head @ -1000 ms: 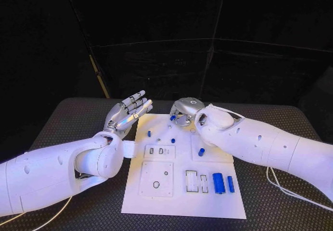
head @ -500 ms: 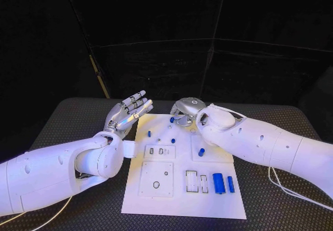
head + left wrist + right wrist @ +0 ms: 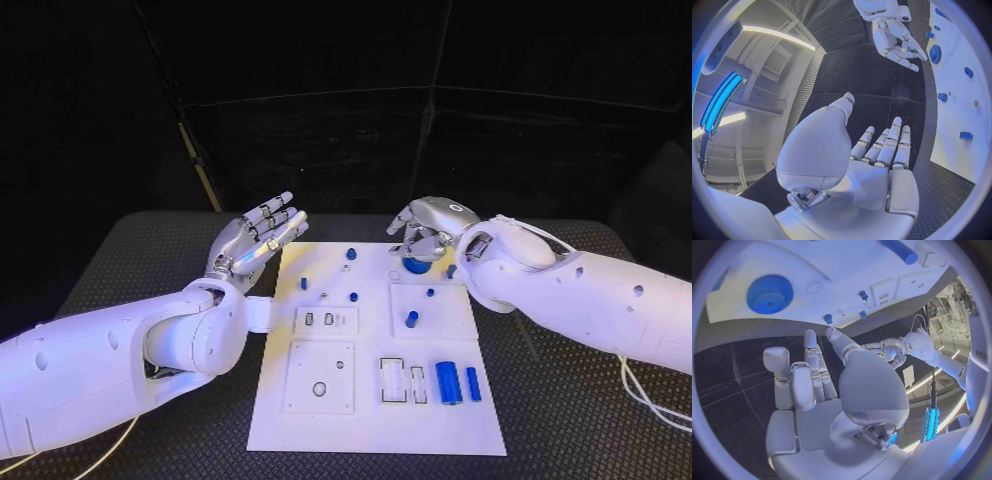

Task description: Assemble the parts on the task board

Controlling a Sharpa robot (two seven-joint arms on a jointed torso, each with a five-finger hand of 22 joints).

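The task board (image 3: 378, 400), a flat white plate with shallow rectangular recesses, lay in the middle of the black woven-textured table (image 3: 130, 260). The work looked partly done, by a judgement from the layout. A toothed blue gear (image 3: 417, 266) sat on the board near its far edge, and several small blue pegs (image 3: 411, 319) stood upright across the far half. Two smooth blue cylinders (image 3: 449, 382) lay loose near the board's right edge, beside slots that appeared unfilled, so they were probably left to fit.

The right hand (image 3: 430, 228) hung just above the gear at the far edge, its silver fingers loosely curled and holding nothing. The left hand (image 3: 257, 236) was raised beyond the board's far left corner, palm flat and fingers straight, empty.
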